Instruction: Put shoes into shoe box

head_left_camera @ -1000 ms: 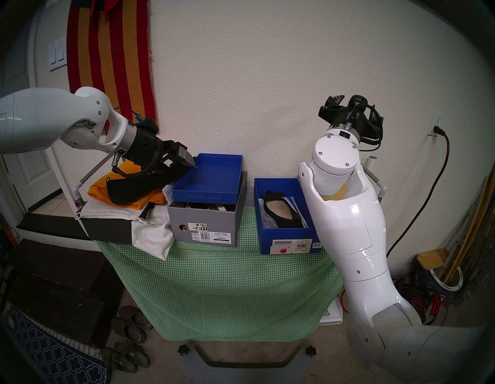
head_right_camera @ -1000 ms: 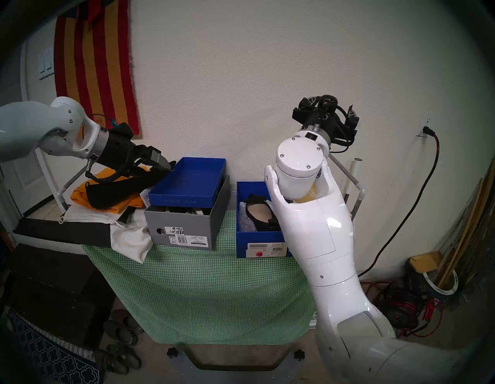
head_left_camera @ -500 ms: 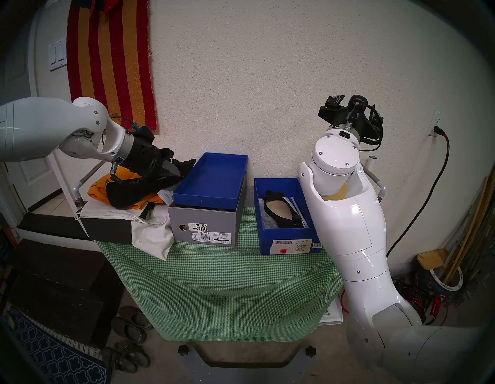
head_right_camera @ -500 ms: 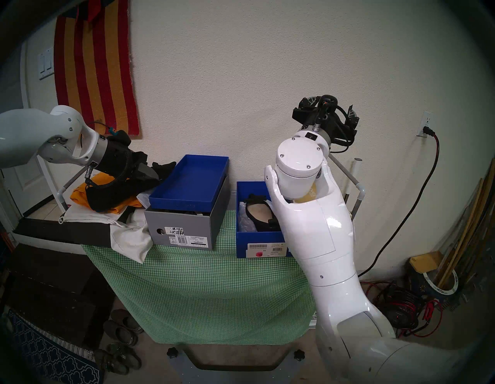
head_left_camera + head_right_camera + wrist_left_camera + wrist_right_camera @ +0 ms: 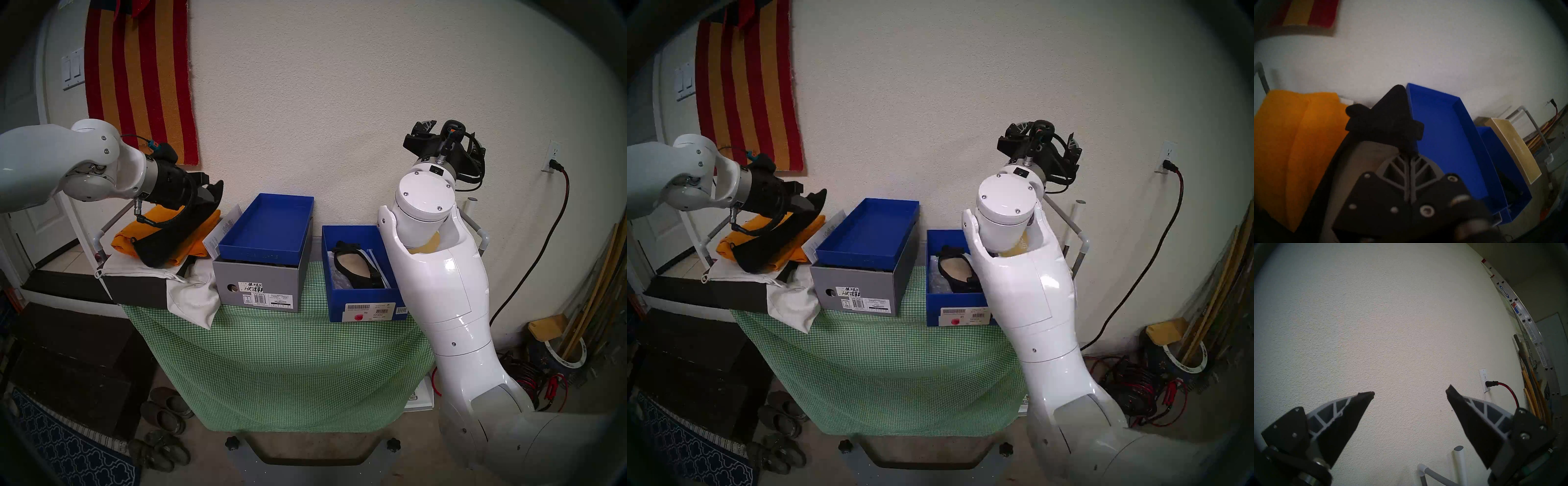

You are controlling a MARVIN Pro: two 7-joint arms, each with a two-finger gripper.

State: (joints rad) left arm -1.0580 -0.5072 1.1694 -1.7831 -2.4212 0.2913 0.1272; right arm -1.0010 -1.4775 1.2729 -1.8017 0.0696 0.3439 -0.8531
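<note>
The blue shoe box (image 5: 366,309) stands open on the table's right, and one black flat (image 5: 356,268) with a beige insole lies inside it. The other black shoe (image 5: 159,251) slants over the orange cloth at the left, its far end raised. My left gripper (image 5: 212,195) is shut on that raised end; the left wrist view shows the fingertips (image 5: 1409,152) pinching the black suede (image 5: 1390,118). My right gripper (image 5: 444,135) is held high near the wall, open and empty (image 5: 1410,394). My right arm hides the box's right side.
A blue lid (image 5: 271,224) rests upturned on the grey VIONIC box (image 5: 261,281) between the shoe and the shoe box. Orange cloth (image 5: 196,234) and a white cloth bag (image 5: 193,298) lie left. A gold-tan box (image 5: 1514,149) stands to the right of the shoe box. Worn slip-ons (image 5: 166,410) sit on the floor.
My left gripper closed on the black shoe's far end beside the blue lid, then drew back left and up, lifting that end. The lid shifted slightly right. The right arm stayed still.
</note>
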